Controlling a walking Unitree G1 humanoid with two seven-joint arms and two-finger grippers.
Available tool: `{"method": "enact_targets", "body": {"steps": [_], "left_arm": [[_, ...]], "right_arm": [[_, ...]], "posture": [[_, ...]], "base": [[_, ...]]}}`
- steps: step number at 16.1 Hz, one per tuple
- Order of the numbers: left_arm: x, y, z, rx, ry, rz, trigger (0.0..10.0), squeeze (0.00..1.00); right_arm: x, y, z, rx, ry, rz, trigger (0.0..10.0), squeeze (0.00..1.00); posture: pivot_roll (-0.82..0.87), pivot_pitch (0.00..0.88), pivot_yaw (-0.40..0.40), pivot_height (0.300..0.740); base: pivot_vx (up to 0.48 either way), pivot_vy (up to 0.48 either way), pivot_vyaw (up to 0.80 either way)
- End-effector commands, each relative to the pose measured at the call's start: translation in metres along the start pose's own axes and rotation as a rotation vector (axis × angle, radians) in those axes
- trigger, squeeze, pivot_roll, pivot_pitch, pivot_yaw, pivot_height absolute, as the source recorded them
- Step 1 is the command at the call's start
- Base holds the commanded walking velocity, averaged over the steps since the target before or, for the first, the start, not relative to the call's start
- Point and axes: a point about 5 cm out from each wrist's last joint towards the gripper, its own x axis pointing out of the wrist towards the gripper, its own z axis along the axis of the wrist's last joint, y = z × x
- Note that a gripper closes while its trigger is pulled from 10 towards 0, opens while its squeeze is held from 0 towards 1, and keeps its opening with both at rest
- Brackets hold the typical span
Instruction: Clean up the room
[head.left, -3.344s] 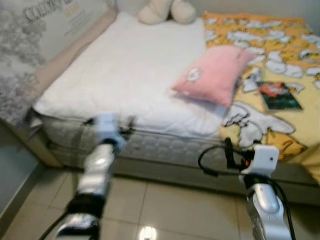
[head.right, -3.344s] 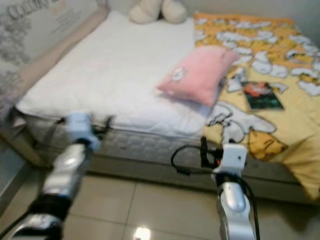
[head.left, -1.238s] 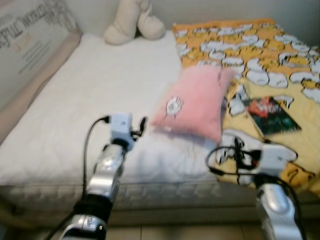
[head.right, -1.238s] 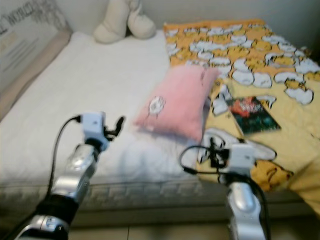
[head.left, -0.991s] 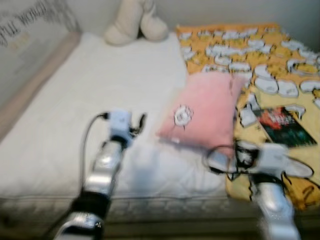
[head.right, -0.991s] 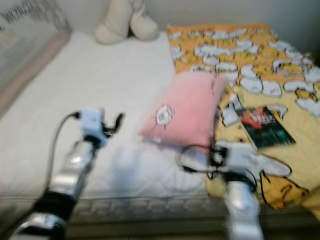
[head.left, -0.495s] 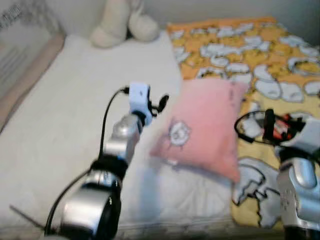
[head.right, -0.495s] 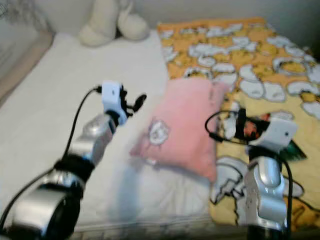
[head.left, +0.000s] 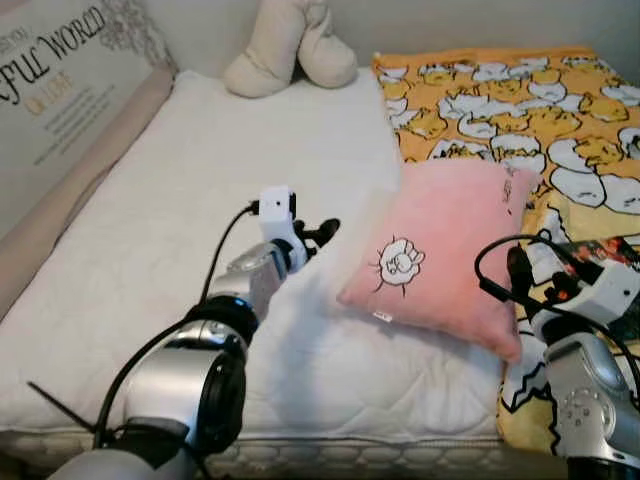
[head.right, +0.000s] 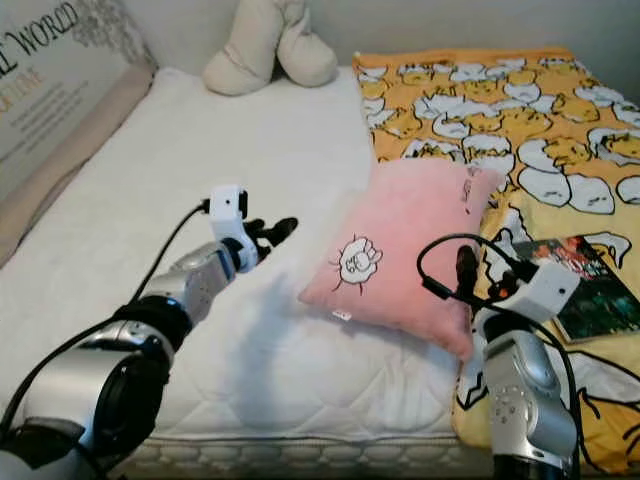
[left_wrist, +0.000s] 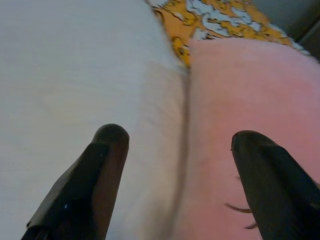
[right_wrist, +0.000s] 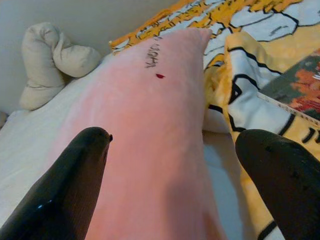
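A pink pillow (head.left: 440, 250) with a small white face print lies on the bed, half on the white mattress (head.left: 200, 180) and half on the yellow patterned blanket (head.left: 500, 100). My left gripper (head.left: 322, 232) hovers open just left of the pillow's left edge; in the left wrist view the pillow (left_wrist: 240, 115) fills one side between the spread fingers. My right gripper (head.right: 465, 268) is open at the pillow's near right corner, and the right wrist view looks along the pillow (right_wrist: 150, 135). A dark book (head.right: 592, 272) lies on the blanket to the right.
A cream plush toy (head.right: 270, 45) rests at the head of the bed. A lettered panel (head.left: 60, 90) runs along the bed's left side. The blanket (head.right: 560, 130) covers the right half of the bed.
The camera has come closer to the bed. My left gripper has moved to the pillow's left edge, and the right arm has dropped lower at the pillow's near right corner.
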Motion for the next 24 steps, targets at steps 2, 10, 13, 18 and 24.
{"method": "enact_targets", "body": {"steps": [2, 10, 13, 18, 24], "left_arm": [[0.003, -0.007, 0.008, -0.001, -0.01, -0.032, 10.0, 0.0], [0.007, -0.024, -0.013, 0.013, 0.092, -0.084, 10.0, 0.0], [0.009, -0.034, -0.02, -0.03, 0.12, -0.129, 10.0, 0.0], [0.01, -0.044, -0.036, -0.098, 0.142, -0.135, 10.0, 0.0], [0.01, -0.061, -0.052, -0.175, 0.177, -0.211, 10.0, 0.0]], "right_arm": [[0.003, 0.006, 0.005, 0.019, 0.002, 0.025, 10.0, 0.0], [-0.013, 0.006, -0.002, 0.067, 0.072, 0.026, 10.0, 0.0], [-0.011, 0.008, -0.009, 0.054, 0.107, 0.036, 10.0, 0.0], [0.005, 0.023, -0.019, 0.08, 0.134, 0.093, 10.0, 0.0], [0.016, 0.028, -0.02, 0.218, 0.099, 0.096, 10.0, 0.0]], "posture": [[-0.23, 0.02, 0.113, 0.74], [-0.28, 0.131, 0.118, 0.74], [-0.27, 0.148, 0.115, 0.74], [-0.27, 0.168, 0.116, 0.74], [-0.28, 0.168, 0.112, 0.74]], "base": [[0.0, 0.0, 0.0], [0.0, 0.0, 0.0], [0.0, 0.0, 0.0], [0.0, 0.0, 0.0], [0.0, 0.0, 0.0]]}}
